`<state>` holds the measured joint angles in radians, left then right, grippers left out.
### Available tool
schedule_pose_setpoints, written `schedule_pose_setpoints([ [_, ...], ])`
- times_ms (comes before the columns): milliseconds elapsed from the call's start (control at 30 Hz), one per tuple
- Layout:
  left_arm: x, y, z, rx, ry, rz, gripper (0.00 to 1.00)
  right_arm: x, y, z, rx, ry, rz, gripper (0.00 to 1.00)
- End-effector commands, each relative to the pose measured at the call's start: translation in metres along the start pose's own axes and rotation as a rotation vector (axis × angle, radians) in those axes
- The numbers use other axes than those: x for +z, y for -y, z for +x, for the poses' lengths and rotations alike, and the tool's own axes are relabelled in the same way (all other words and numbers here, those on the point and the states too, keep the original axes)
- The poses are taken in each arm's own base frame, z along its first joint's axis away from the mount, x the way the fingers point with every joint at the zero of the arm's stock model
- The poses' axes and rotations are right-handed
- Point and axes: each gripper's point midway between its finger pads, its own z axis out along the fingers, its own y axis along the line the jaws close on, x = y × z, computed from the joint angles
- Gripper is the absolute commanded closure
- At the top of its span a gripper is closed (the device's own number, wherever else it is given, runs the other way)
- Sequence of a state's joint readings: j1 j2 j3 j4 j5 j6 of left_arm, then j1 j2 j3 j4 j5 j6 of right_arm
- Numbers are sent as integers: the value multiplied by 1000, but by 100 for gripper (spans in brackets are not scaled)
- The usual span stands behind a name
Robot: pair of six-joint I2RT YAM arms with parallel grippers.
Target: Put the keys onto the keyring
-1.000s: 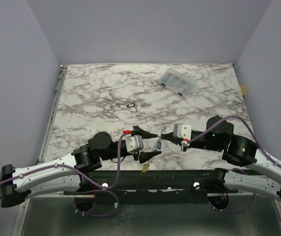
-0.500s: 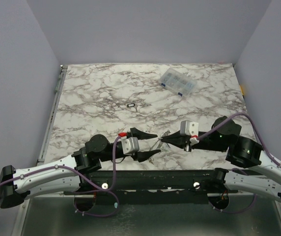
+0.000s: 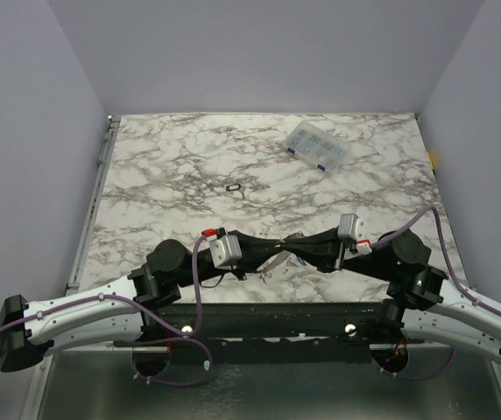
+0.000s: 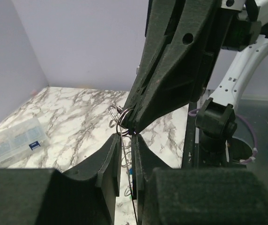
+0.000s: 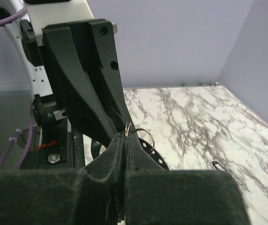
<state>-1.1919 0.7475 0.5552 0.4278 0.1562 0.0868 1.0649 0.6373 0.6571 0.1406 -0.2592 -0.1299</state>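
Over the table's near middle my two grippers meet tip to tip. The right gripper (image 3: 292, 242) (image 5: 126, 137) is shut on the keyring (image 5: 138, 132), whose thin grey wire sticks out past its tips. In the left wrist view the keyring (image 4: 119, 123) hangs from the right fingers. Its wire runs down the narrow slit of the left gripper (image 3: 274, 248) (image 4: 126, 139). The left jaws stand nearly together; whether they pinch the wire is unclear. A blue speck of a key (image 4: 130, 171) shows deep in the slit. A black-rimmed oval tag (image 3: 232, 187) (image 5: 217, 164) lies alone mid-table.
A clear plastic compartment box (image 3: 318, 146) (image 4: 12, 140) sits at the back right of the marble table (image 3: 163, 175). Grey walls stand on three sides. The metal mounting rail (image 3: 268, 315) and both arm bases run along the near edge.
The left jaws went from wide open to nearly together around the ring's wire. Both grippers stayed about where they were, the right one still holding the ring.
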Motion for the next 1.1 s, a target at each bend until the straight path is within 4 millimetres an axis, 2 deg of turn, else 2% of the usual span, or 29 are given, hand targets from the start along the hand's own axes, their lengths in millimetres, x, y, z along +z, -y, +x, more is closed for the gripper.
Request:
schedule_pose_setpoints([
  [0, 8, 9, -16, -67, 47, 39, 82, 8, 25, -27, -3, 166, 132, 99],
  [33, 9, 9, -17, -75, 48, 36, 81, 9, 28, -26, -1, 175, 148, 99],
  [133, 9, 7, -22, -100, 56, 23, 56, 10, 34, -25, -5, 211, 184, 99],
  [200, 8, 5, -24, -103, 61, 12, 44, 10, 35, -26, -16, 225, 191, 99],
  [267, 4, 0, -26, -90, 49, -16, 40, 9, 36, -28, -26, 232, 198, 99],
  [400, -8, -13, -27, -58, 17, -90, 40, 6, 35, -34, -32, 246, 189, 99],
  [567, -14, -20, -20, -52, -15, -136, 47, 5, 33, -39, -30, 257, 179, 99],
  [667, -16, -25, -14, -44, -45, -162, 58, 4, 32, -44, -27, 269, 174, 99],
  [900, -15, -24, 6, -34, -105, -160, 60, 6, 30, -49, -20, 272, 159, 99],
  [1000, -13, -23, 9, -36, -115, -151, 78, 7, 29, -47, -12, 263, 152, 99],
  [1067, -11, -21, 9, -37, -117, -141, 95, 8, 29, -46, -9, 264, 154, 99],
])
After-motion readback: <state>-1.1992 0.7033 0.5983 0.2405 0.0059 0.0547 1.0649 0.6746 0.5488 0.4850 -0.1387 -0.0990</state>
